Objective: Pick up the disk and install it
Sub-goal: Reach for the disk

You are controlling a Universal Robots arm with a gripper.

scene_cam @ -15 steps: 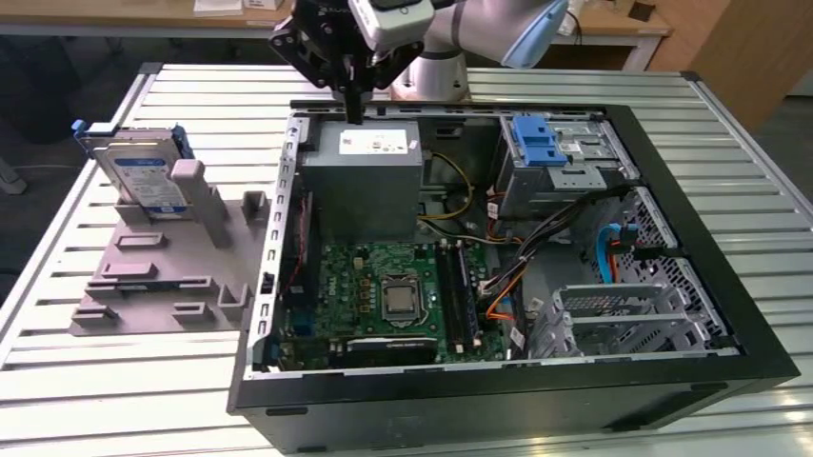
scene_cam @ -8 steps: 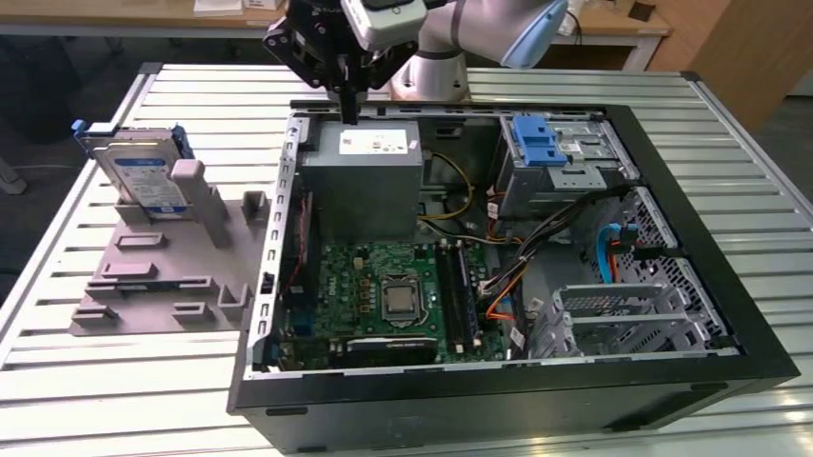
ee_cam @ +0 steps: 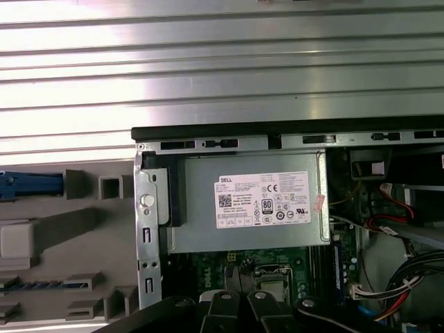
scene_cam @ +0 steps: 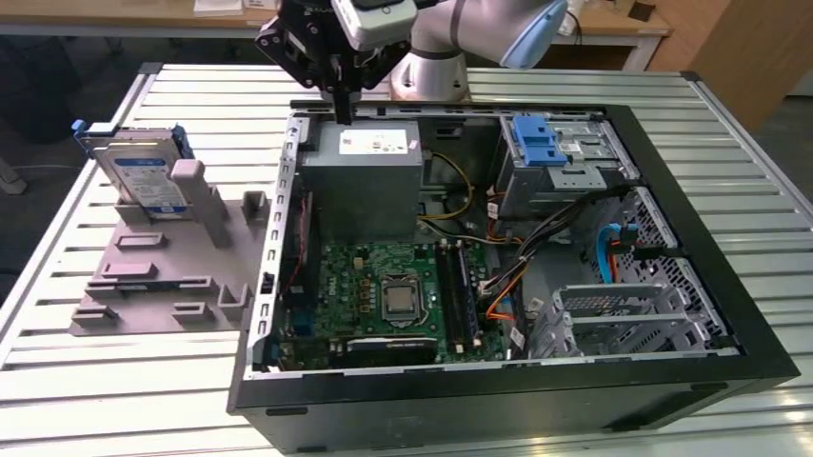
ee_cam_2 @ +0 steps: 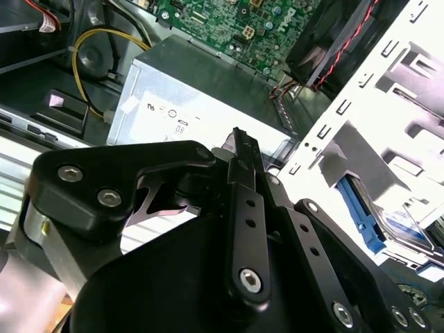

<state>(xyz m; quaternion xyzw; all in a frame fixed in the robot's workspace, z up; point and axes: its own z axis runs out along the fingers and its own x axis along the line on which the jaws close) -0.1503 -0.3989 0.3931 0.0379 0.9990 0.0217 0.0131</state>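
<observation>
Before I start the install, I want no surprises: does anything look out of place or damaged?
Nothing stands out. The disk stands upright in its grey holder beside the open computer case, and the gripper hangs above the power supply, holding nothing.

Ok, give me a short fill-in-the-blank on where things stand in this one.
1. The disk stands in a grey holder on the exterior view's ____ of the computer case.
2. The gripper hangs over the power supply and holds ____.
3. The drive cage has a latch coloured ____.
Missing words: left; nothing; blue.
</observation>
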